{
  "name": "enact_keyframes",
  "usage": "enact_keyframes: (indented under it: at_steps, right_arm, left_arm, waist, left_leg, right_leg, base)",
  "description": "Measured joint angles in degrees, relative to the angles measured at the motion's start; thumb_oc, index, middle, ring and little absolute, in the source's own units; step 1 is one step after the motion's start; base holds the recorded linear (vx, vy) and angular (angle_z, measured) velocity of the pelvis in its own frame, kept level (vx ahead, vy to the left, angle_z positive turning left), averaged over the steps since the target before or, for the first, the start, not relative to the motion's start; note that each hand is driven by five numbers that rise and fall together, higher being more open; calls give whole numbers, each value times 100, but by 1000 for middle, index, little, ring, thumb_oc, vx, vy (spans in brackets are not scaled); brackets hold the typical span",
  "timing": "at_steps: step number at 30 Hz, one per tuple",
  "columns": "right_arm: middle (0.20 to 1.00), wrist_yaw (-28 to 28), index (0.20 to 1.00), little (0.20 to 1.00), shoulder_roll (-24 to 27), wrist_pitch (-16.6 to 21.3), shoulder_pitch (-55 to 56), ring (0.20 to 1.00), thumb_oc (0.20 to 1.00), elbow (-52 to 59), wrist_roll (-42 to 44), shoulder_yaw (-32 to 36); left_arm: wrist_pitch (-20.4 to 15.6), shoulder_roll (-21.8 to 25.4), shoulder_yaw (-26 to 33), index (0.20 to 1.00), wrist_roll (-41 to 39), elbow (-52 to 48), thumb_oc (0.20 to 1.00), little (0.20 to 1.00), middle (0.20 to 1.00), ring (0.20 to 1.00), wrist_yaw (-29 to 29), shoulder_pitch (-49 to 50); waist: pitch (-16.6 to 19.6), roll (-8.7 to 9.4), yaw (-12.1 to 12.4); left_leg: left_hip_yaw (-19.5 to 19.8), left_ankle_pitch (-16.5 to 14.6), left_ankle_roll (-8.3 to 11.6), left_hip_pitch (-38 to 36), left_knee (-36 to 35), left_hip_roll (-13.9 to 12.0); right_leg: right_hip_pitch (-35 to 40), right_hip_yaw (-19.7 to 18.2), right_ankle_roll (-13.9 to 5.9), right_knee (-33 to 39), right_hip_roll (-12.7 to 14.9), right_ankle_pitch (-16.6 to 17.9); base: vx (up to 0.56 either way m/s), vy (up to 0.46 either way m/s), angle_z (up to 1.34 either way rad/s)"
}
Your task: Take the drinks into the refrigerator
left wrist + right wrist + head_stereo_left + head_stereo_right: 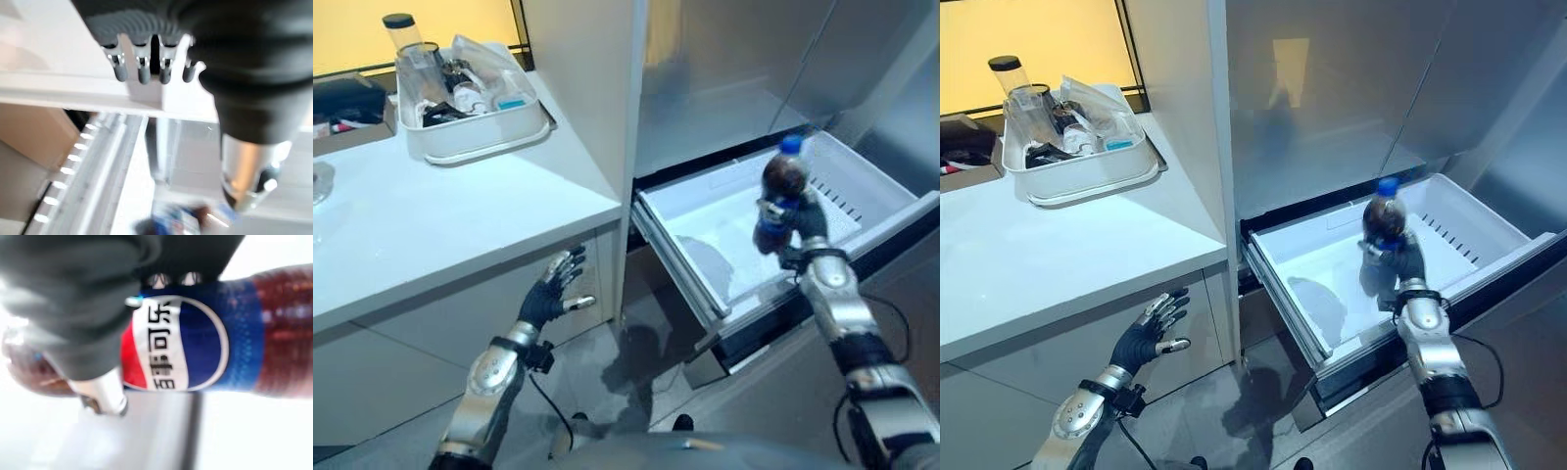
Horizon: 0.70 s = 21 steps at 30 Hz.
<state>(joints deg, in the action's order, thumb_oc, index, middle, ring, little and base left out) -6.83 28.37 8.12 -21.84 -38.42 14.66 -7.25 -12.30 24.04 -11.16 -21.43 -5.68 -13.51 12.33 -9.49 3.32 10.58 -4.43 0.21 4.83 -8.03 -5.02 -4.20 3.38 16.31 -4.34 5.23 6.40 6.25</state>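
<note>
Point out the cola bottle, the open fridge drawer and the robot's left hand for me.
cola bottle point(786, 179), left eye view, on its dark upper body.
fridge drawer point(680, 238), left eye view, on its white floor.
left hand point(1139, 340), right eye view, on the dark back.

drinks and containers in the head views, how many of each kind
cola bottle, held in the right hand: 1
open freezer drawer: 1
white bin on the counter: 1
left hand, open, holding nothing
total: 3

A white tub point(475, 142) of clutter sits far left on the white bench point(431, 235). A clear black-lidded jar point(403, 39) stands in it.
</note>
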Motion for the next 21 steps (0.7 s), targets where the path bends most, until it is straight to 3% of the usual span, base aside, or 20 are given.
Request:
enact_keyframes:
  at_steps: [6,10,15,16,17,18,21]
  right_arm:
    - [200,107,200,200,-107,-186,-1338,200,200,-1879,-1044,-1126]
    - [200,121,200,200,-324,-287,-1753,200,200,-2553,-1905,-1511]
    - [200,-59,200,200,-615,-537,-1944,200,200,-3038,-2684,-1573]
    - [263,-76,263,263,-625,-595,-1967,263,263,-3157,-2832,-1603]
    - [555,-82,555,555,-692,-769,-2017,555,555,-3414,-3179,-1739]
    - [1000,-109,1000,1000,-720,-832,-2006,1000,1000,-3517,-3330,-1789]
    - [1000,-101,1000,1000,-719,-843,-1995,1000,1000,-3503,-3783,-1882]
  left_arm:
    - [-7,235,-449,1000,-85,-111,1000,1000,1000,1000,26,-460]
    - [-14,224,-625,1000,-85,-228,1000,1000,1000,1000,79,-620]
    - [-13,213,-654,1000,-84,-225,1000,1000,1000,1000,142,-783]
    - [-13,205,-658,1000,-84,-224,1000,1000,1000,1000,146,-834]
    - [-13,186,-653,1000,-83,-218,1000,1000,1000,1000,185,-883]
    - [-13,183,-653,1000,-82,-218,1000,1000,1000,1000,201,-899]
    - [-7,143,-623,1000,-82,-214,1000,1000,1000,1000,238,-928]
  waist:
    - [-247,89,165]
    - [-404,60,333]
    - [-562,25,329]
    - [-570,26,337]
    - [-573,26,363]
    - [-573,26,384]
    - [-573,26,426]
  left_leg:
    - [190,31,9,316,75,8]
    - [287,38,10,564,130,16]
    - [452,39,9,758,183,51]
    - [478,39,9,780,182,55]
    - [519,39,10,793,180,53]
    - [540,38,12,793,180,51]
    - [620,35,16,798,174,49]
  right_leg:
    - [-160,191,5,0,28,2]
    - [-333,280,8,-1,38,4]
    - [-395,449,-6,-1,76,-23]
    - [-397,496,-11,-1,81,-36]
    - [-386,551,-13,-1,84,-60]
    - [-371,583,-13,-1,83,-78]
    - [-351,638,-19,0,81,-105]
  base:
    - [-77,27,14]
    - [-43,30,13]
    - [-11,18,18]
    - [3,12,20]
    - [-7,17,17]
    - [1,5,15]
    - [-3,11,9]
